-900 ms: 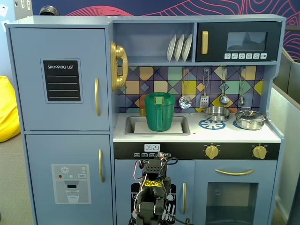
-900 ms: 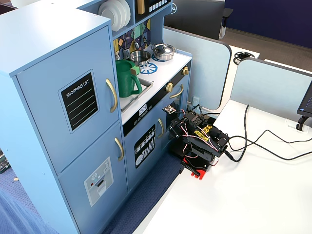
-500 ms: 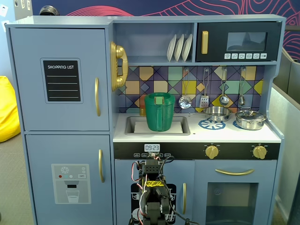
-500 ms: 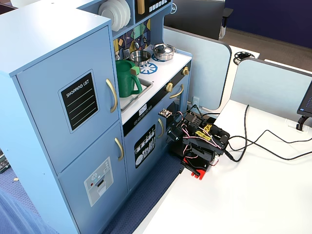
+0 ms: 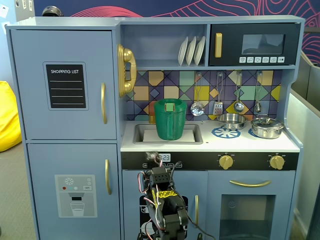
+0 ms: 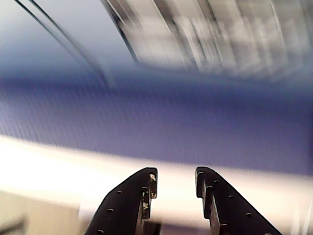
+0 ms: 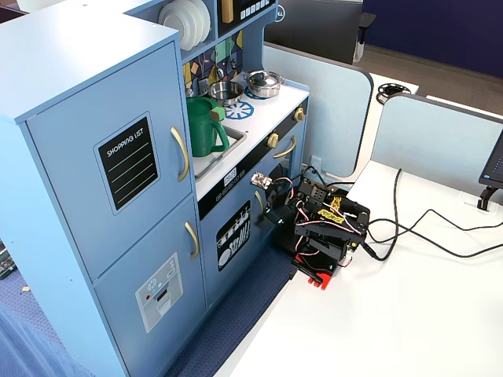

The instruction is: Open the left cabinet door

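The left cabinet door (image 5: 65, 85) (image 7: 110, 157) is pale blue-grey with a black "SHOPPING LIST" panel. It stands shut, its vertical gold handle (image 5: 103, 103) (image 7: 181, 154) on its right edge. My arm (image 5: 162, 200) sits folded low on the white table, in front of the narrow middle door. It is well below and to the right of that handle. My gripper (image 6: 176, 171) (image 7: 273, 216) is open with nothing between its fingers. In the blurred wrist view it points down at blue carpet and the table edge.
Below the door is a lower door (image 5: 75, 195) with a dispenser graphic. A green pitcher (image 5: 170, 119) stands in the sink. Pots (image 5: 267, 127) sit on the stove top. Cables (image 7: 416, 236) trail across the white table (image 7: 409, 314) behind the arm.
The arm's wrist has risen and swung toward the cabinet front. In the front fixed view its top now covers part of the clock display. The door has not moved.
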